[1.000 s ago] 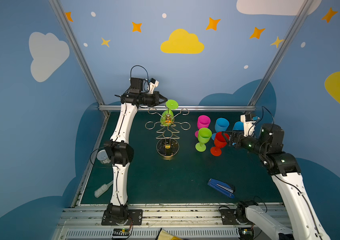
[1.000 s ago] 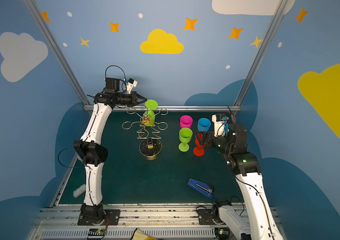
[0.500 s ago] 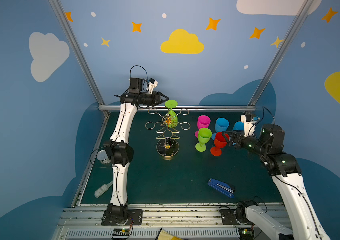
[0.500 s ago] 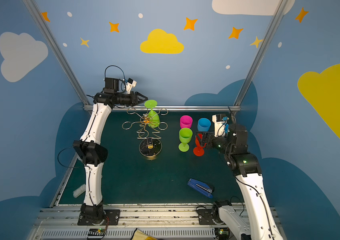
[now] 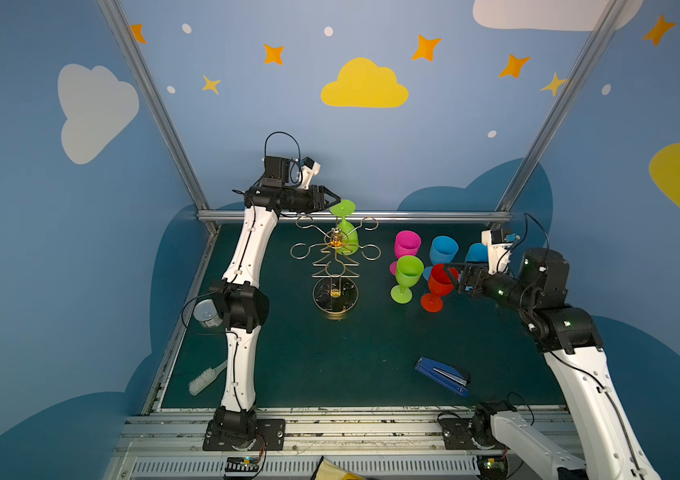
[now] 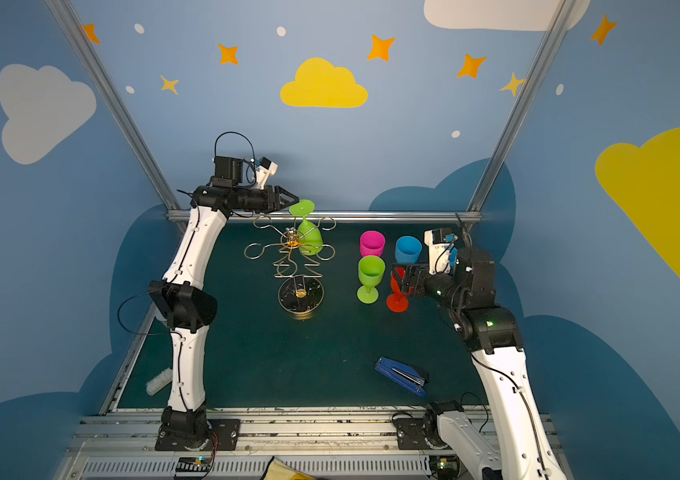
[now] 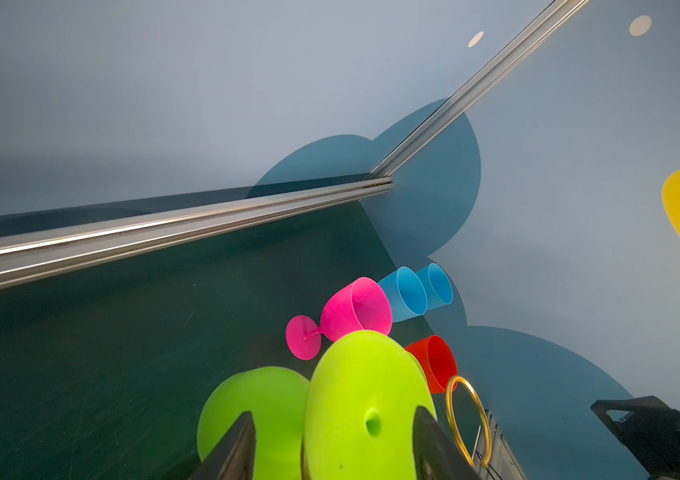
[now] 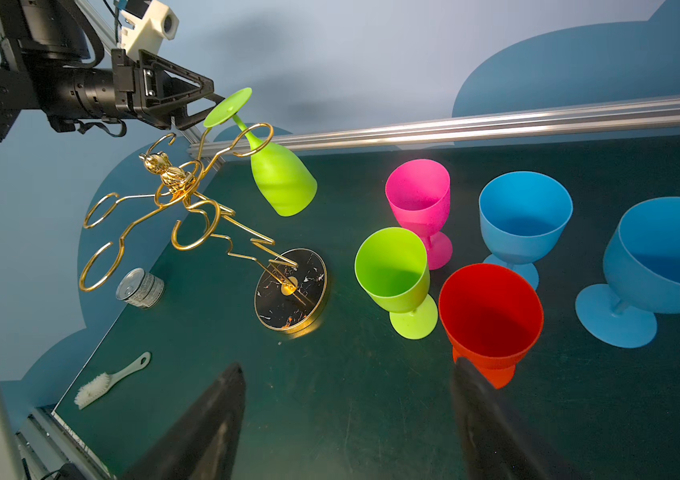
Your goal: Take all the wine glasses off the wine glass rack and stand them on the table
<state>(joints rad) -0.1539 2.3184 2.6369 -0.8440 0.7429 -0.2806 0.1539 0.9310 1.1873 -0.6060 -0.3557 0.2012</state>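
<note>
High on a rear loop of the wine glass rack, the lime-green wine glass hangs upside down. Its stem is threaded through the gold wire ring, its foot is uppermost and its bowl tilts toward the cups standing nearby. It is the only glass on the rack; the other loops that show are bare. The left tool is level with that foot, its jaws parted on either side of the disc and not clamped on it, as the left wrist view also shows. The glass has not been lifted clear, so the removal itself is not yet done. What seems left is a grip on the foot or stem, then a slide out through the loop's open side. A pink glass, a green glass, a red glass and two blue glasses stand upright together on the dark green tabletop, beside the rack. Near the red glass, the right tool hovers with jaws wide and empty.
</note>
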